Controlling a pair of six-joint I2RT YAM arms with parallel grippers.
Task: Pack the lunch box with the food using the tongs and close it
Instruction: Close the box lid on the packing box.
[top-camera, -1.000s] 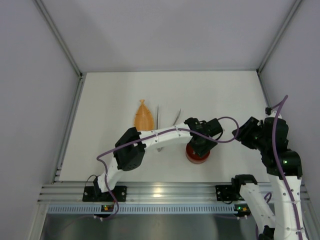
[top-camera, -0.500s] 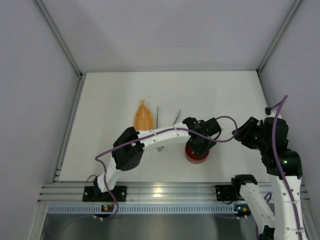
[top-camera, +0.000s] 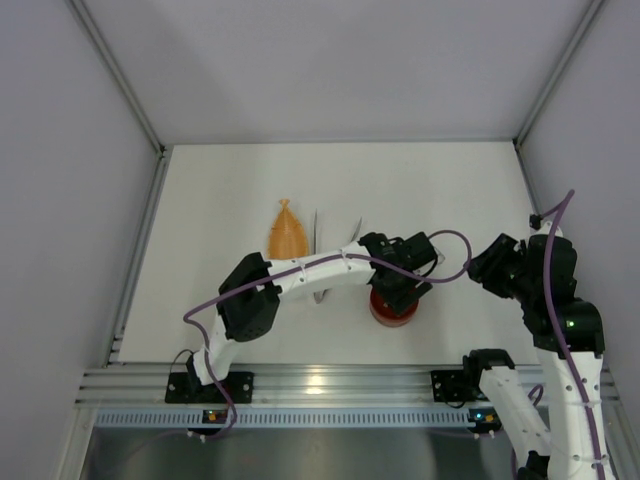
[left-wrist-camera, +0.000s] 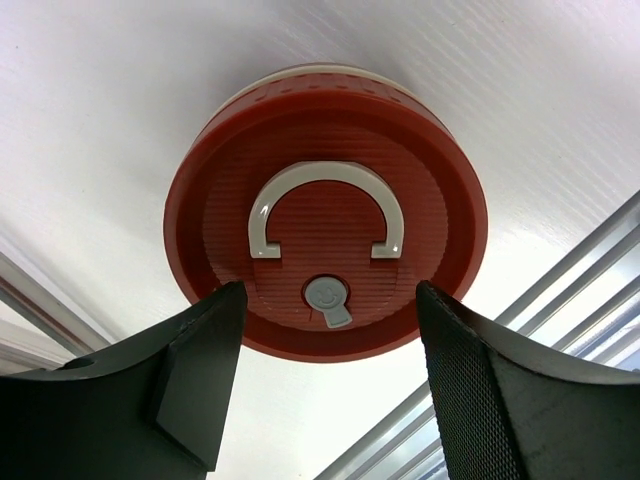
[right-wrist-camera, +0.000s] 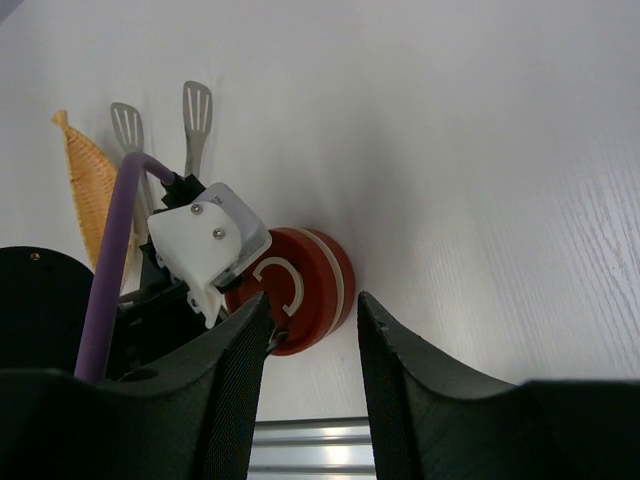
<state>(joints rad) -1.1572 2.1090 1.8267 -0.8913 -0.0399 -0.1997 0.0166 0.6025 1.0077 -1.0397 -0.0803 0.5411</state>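
A white tabletop sits between pale panels, with a metal rail along its near edge.

From above, my left arm curves to the right, and my left gripper points down over the lunch box. The box stands near the front middle with its red lid on. The tongs and an orange mesh bag lie beside each other behind my left arm. My right arm is folded at the right edge.

In my left wrist view, the red lid bears a white mark curved like a C. Near the mark is a small grey disc with a smiling face. My left gripper is spread, one finger on each side of the lid's near rim.

In my right wrist view, my right gripper stands parted with nothing in it. The box lies beyond it, well apart.
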